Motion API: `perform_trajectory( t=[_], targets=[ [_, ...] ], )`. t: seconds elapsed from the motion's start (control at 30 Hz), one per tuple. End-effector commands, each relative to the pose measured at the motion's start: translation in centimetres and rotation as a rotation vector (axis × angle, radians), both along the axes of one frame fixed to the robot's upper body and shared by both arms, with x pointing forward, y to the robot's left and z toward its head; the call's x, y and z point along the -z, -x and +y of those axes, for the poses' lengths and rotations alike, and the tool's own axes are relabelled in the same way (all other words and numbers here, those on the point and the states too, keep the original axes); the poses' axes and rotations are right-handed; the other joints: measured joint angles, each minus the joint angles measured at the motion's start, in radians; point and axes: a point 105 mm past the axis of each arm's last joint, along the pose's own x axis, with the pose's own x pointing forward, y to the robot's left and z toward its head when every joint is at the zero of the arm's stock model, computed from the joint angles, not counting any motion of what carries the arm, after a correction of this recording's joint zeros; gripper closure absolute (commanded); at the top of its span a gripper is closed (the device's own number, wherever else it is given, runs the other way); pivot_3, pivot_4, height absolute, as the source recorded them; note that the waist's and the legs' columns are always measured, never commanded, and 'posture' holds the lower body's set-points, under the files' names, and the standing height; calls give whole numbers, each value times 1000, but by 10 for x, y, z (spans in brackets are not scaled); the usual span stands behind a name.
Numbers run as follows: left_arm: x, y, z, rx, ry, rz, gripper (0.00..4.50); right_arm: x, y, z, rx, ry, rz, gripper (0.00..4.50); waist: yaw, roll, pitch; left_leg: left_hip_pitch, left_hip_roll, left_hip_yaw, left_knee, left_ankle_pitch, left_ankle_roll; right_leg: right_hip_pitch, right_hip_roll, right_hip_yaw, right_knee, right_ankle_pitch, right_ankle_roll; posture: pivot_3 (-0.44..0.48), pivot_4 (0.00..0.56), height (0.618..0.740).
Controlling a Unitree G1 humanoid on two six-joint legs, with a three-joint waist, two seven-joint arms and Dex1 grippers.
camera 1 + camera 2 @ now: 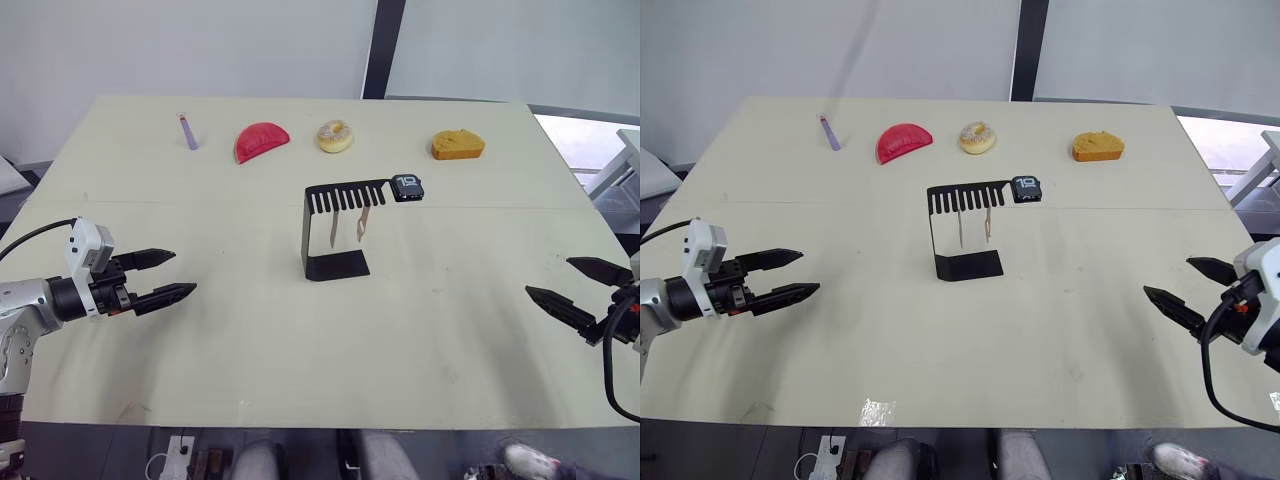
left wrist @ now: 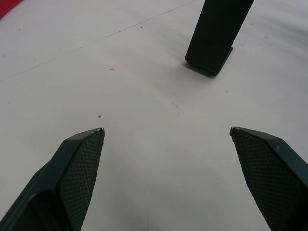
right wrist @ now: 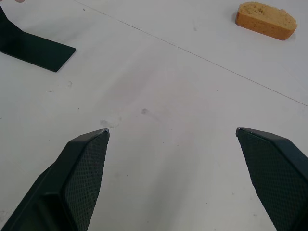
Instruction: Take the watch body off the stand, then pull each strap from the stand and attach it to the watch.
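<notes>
Stand (image 1: 335, 235) sits mid-table, watch body (image 1: 407, 186) on the end of its top arm, two straps (image 1: 347, 225) hanging from the comb. Left gripper (image 1: 168, 275) and right gripper (image 1: 562, 282) hover wide open, empty, well apart from it.

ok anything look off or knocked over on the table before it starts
Nothing stands out. The stand sits upright mid-table with the watch body at the end of its top arm and both straps hanging from the slots. The left gripper and right gripper are open and apart from it.
</notes>
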Motion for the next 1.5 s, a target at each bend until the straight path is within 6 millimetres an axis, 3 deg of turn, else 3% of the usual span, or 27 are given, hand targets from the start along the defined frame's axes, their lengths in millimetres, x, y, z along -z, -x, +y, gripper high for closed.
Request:
perform_trajectory(
  t=[0.03,0.53,0.73,0.9,1.1,1.5],
  targets=[
    [-16,2,-13,37,16,-40,18,-5,-1,3,-14,12,-34,0,1,0,0,0,0,0,0,0,0,0,0,0,0,0,0,0,150,737],
    [-31,-2,-51,47,60,-79,18,-3,-16,14,91,22,-124,0,3,0,0,0,0,0,1,0,0,0,0,0,1,0,0,0,150,737],
    [-52,13,-82,239,95,-60,18,-12,-6,54,62,-19,-180,0,5,0,0,0,0,-1,2,0,-1,0,0,0,2,0,0,0,150,737],
    [-93,11,-117,417,130,-156,18,-36,1,110,4,-151,-279,0,6,0,0,-1,0,-1,4,1,-1,0,0,0,4,0,0,0,150,737],
    [-116,-4,-138,478,140,-284,18,-59,-9,138,41,-259,-326,0,-1,0,0,0,-1,0,4,1,-2,-1,1,0,5,0,-1,0,150,737],
    [-111,-13,-151,556,138,-351,18,-85,-40,174,70,-422,-275,0,-6,0,0,-2,0,0,5,1,-2,-3,1,0,5,-1,-1,0,150,737]
  ],
)
